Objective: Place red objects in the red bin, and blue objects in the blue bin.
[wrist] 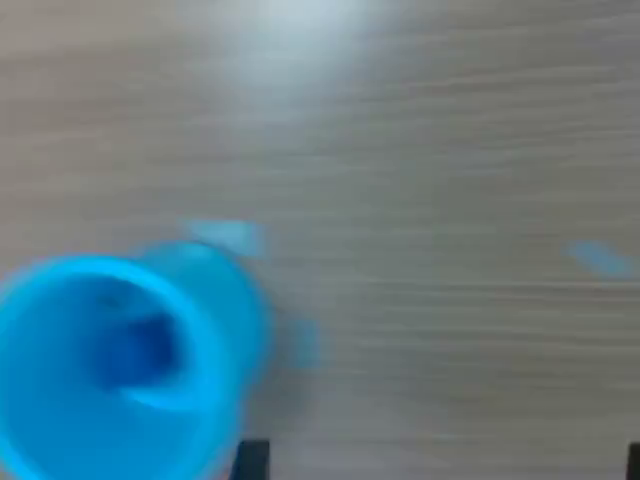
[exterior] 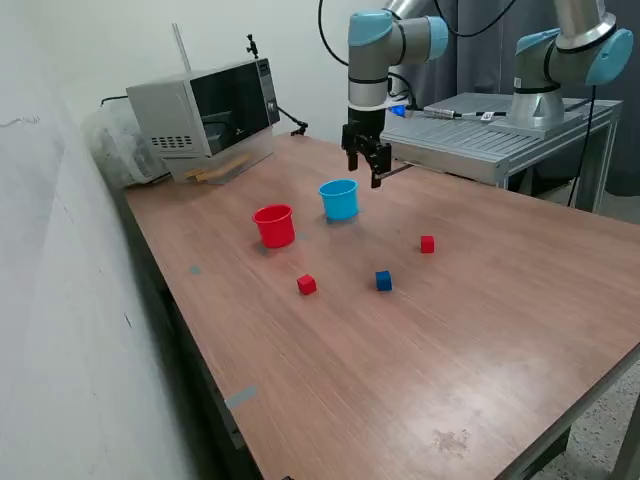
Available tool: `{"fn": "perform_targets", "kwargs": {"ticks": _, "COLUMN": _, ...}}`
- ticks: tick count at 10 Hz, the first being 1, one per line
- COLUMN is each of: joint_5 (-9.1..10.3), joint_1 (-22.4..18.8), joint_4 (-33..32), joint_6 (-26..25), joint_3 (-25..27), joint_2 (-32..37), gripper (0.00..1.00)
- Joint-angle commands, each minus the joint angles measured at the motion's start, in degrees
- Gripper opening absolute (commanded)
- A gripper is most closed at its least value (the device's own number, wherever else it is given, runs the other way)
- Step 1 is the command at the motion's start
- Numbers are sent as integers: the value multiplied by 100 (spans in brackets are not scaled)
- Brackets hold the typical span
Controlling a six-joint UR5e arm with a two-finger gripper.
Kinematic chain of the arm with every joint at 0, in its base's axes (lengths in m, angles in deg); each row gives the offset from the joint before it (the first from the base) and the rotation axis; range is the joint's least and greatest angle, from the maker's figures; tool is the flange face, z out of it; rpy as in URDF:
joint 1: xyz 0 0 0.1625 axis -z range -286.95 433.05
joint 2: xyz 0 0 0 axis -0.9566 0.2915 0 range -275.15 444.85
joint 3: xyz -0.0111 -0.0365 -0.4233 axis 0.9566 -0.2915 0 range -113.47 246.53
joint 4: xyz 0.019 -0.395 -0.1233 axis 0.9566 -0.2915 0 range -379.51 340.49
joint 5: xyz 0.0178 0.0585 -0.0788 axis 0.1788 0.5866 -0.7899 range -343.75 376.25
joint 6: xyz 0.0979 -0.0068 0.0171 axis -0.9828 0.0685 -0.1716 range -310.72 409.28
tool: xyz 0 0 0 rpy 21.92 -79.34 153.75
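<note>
The light blue cup, the blue bin [exterior: 339, 199] [wrist: 110, 370], stands upright on the wooden table. My gripper [exterior: 365, 165] [wrist: 440, 465] hangs just behind it toward the exterior view's right, open and empty. The wrist view is blurred. It shows a darker blue patch [wrist: 140, 345] inside the cup, and I cannot tell what it is. The red bin [exterior: 274, 225] stands beside the blue one toward the exterior view's left. In front of the cups lie two red cubes [exterior: 306, 285] [exterior: 427, 244] and one dark blue cube [exterior: 383, 281], all apart from each other.
A microwave [exterior: 205, 110] sits at the back toward the exterior view's left, beside the wall. A grey metal platform [exterior: 480, 135] with a second arm [exterior: 560, 60] stands behind the table. Small tape marks [exterior: 240, 397] lie near the table's edge.
</note>
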Motion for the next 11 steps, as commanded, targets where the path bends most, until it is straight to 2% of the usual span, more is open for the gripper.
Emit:
{"fn": "perform_targets", "kwargs": {"ticks": 1, "joint_5": 661, "joint_1": -1339, "joint_4": 82, "joint_6": 115, "joint_3": -407, "joint_2": -33, "gripper": 100}}
{"fn": "perform_targets", "kwargs": {"ticks": 3, "joint_5": 689, "joint_1": -1657, "joint_4": 563, "joint_6": 264, "joint_3": -864, "joint_2": -384, "gripper": 100}}
{"fn": "perform_targets", "kwargs": {"ticks": 4, "joint_5": 681, "joint_1": -1719, "joint_4": 574, "joint_6": 822, "joint_3": -1006, "joint_2": -499, "gripper": 100}}
{"fn": "perform_targets", "kwargs": {"ticks": 5, "joint_5": 707, "joint_1": -1685, "joint_4": 592, "joint_6": 906, "joint_3": -1233, "joint_2": -613, "gripper": 100}}
{"fn": "perform_targets", "kwargs": {"ticks": 6, "joint_5": 759, "joint_1": -1676, "joint_4": 618, "joint_6": 611, "joint_3": -1392, "joint_2": -806, "gripper": 100}}
{"fn": "perform_targets", "kwargs": {"ticks": 7, "joint_5": 777, "joint_1": -1572, "joint_4": 775, "joint_6": -157, "joint_3": -1455, "joint_2": -921, "gripper": 100}}
{"fn": "perform_targets", "kwargs": {"ticks": 8, "joint_5": 960, "joint_1": -1501, "joint_4": 1151, "joint_6": -774, "joint_3": -1681, "joint_2": -1070, "gripper": 100}}
{"fn": "perform_targets", "kwargs": {"ticks": 9, "joint_5": 1519, "joint_1": -1500, "joint_4": 1494, "joint_6": -1137, "joint_3": -2041, "joint_2": -1332, "gripper": 100}}
{"fn": "perform_targets", "kwargs": {"ticks": 10, "joint_5": 1620, "joint_1": -1500, "joint_4": 1636, "joint_6": -1585, "joint_3": -2192, "joint_2": -1465, "gripper": 100}}
{"fn": "perform_targets", "kwargs": {"ticks": 11, "joint_5": 1630, "joint_1": -1500, "joint_4": 1629, "joint_6": -2024, "joint_3": -2289, "joint_2": -1536, "gripper": 100}}
